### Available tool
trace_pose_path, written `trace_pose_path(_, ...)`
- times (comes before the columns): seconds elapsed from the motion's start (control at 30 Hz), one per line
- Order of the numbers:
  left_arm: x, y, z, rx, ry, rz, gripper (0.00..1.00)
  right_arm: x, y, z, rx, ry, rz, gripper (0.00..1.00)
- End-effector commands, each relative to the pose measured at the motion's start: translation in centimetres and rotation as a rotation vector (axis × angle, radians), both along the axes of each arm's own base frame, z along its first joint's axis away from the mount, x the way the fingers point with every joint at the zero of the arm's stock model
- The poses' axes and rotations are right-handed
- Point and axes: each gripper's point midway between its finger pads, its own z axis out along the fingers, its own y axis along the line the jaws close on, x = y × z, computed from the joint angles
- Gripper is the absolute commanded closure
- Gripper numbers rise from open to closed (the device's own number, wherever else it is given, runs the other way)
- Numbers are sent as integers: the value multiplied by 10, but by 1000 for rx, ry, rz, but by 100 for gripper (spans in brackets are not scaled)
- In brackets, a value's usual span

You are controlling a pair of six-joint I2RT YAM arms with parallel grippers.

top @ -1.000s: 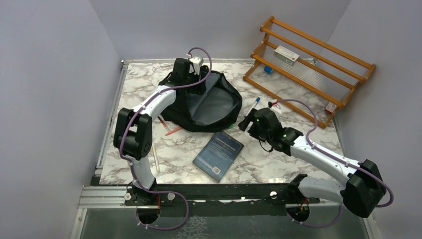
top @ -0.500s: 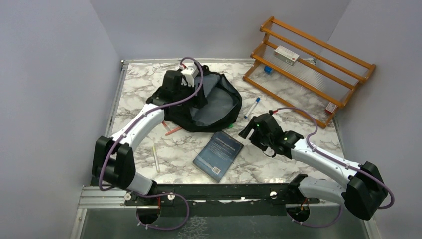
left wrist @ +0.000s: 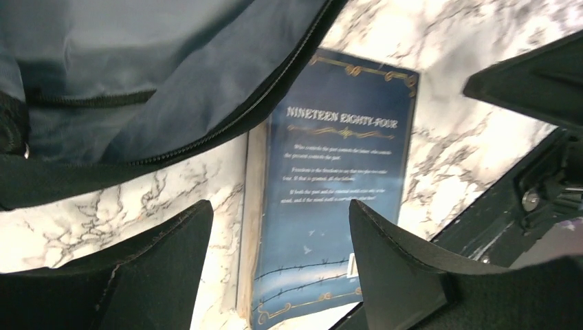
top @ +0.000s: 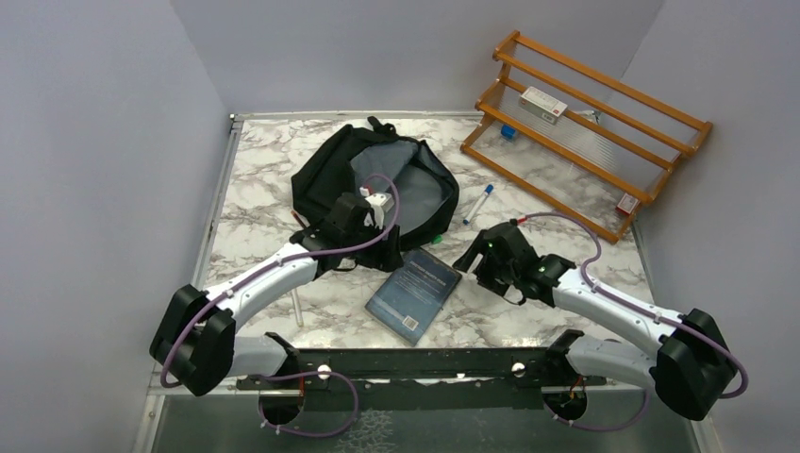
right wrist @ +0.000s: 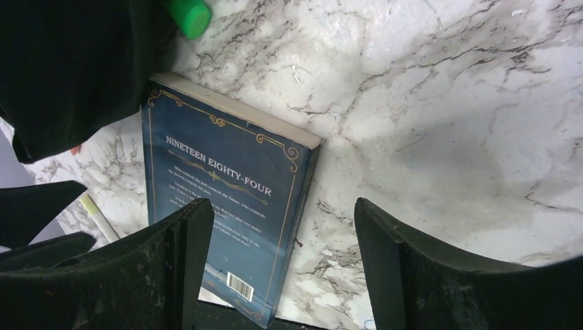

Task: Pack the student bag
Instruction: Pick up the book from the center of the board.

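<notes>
Black bag (top: 325,175), blue book (top: 413,293)

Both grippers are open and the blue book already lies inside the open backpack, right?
Not quite. The top external view shows the blue book on the table, outside the open backpack. The left gripper and the right gripper are open.

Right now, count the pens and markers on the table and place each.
3. A blue-capped marker right of the student bag; a white pen near the left arm; a green-capped marker at the bag's edge. Others may hide beneath arm or bag.
</notes>
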Motion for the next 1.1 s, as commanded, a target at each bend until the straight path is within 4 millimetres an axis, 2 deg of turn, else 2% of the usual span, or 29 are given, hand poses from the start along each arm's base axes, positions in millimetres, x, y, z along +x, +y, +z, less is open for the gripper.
trace_pose_path(0.0, -1, 8, -21, 64, 27, 35, 26, -9, 10, -1, 63, 20, 34, 21)
trace_pose_path(0.2, -12, -8, -37, 35, 70, -40, 26, -17, 24, -17, 121, 88, 56, 21)
trace_pose_path(0.33, -24, -14, -58, 48, 123, -78, 26, -14, 27, -31, 136, 116, 22, 21)
trace_pose_path(0.53, -43, -22, -77, 51, 169, -124, 26, -13, 37, -46, 178, 192, -28, 21)
trace_pose_path(0.7, -51, -29, -87, 45, 199, -162, 26, 0, 43, -48, 183, 184, -57, 22)
trace_pose_path(0.9, -51, -51, -77, -5, 180, -205, 26, 32, 46, -33, 120, 64, -25, 22)
trace_pose_path(1.07, -52, -53, -77, -4, 173, -202, 26, 53, 33, -25, 54, 4, 2, 22)
